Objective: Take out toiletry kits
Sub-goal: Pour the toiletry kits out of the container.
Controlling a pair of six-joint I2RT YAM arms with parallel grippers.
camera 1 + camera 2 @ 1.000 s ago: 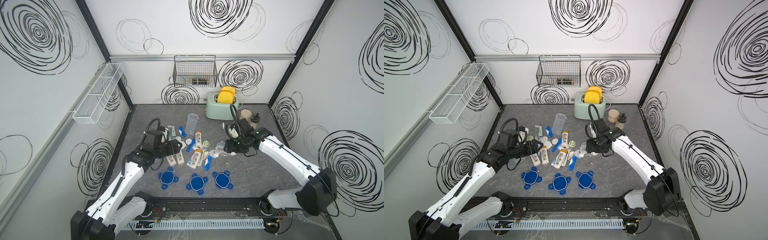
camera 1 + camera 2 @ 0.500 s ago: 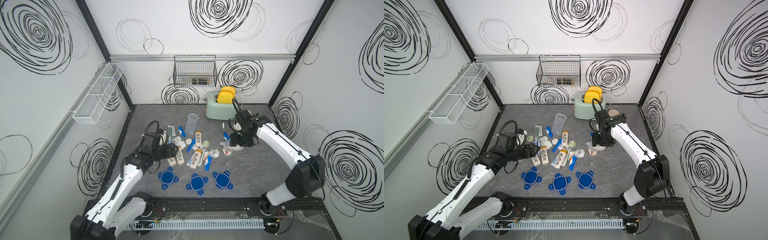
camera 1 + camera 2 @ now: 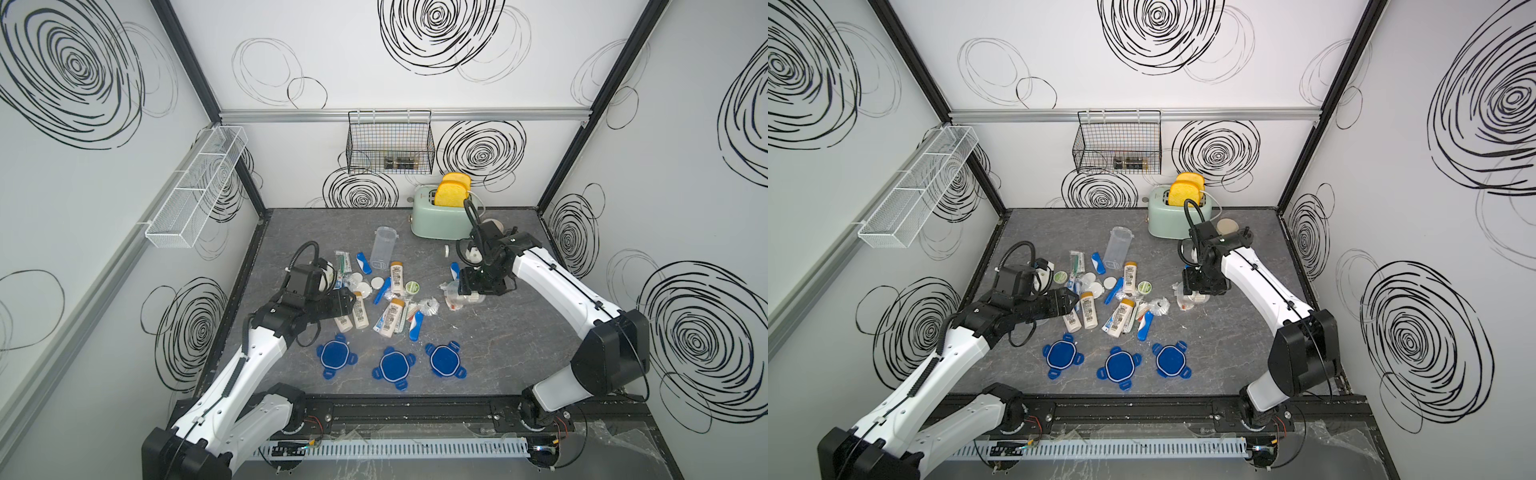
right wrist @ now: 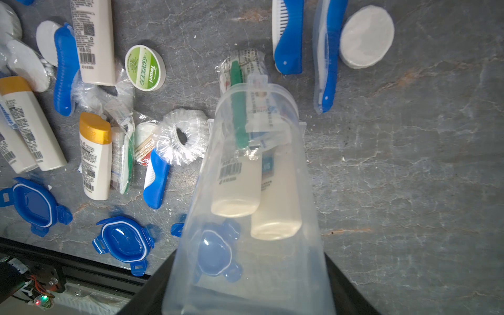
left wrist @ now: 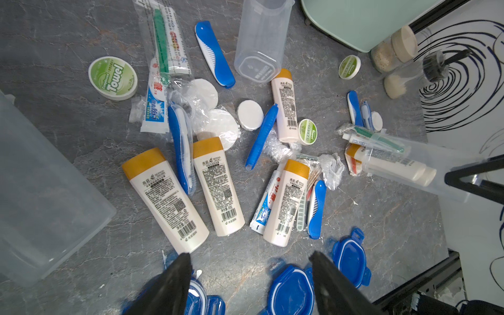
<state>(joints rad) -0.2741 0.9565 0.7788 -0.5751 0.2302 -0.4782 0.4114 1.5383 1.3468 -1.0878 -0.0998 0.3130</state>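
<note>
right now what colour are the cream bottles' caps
The caps are orange-tan, clearest in the left wrist view.

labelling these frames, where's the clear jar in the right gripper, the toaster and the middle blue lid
clear jar (image 4: 272, 272): right wrist view, on its bare wall near the base
toaster (image 3: 436, 222): a top view, on its green side
middle blue lid (image 3: 392, 365): a top view, on its flat centre

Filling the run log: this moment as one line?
left gripper: open, empty, near loose bottles | right gripper: shut on tilted clear jar | inside: two bottles, tube pack at mouth
</note>
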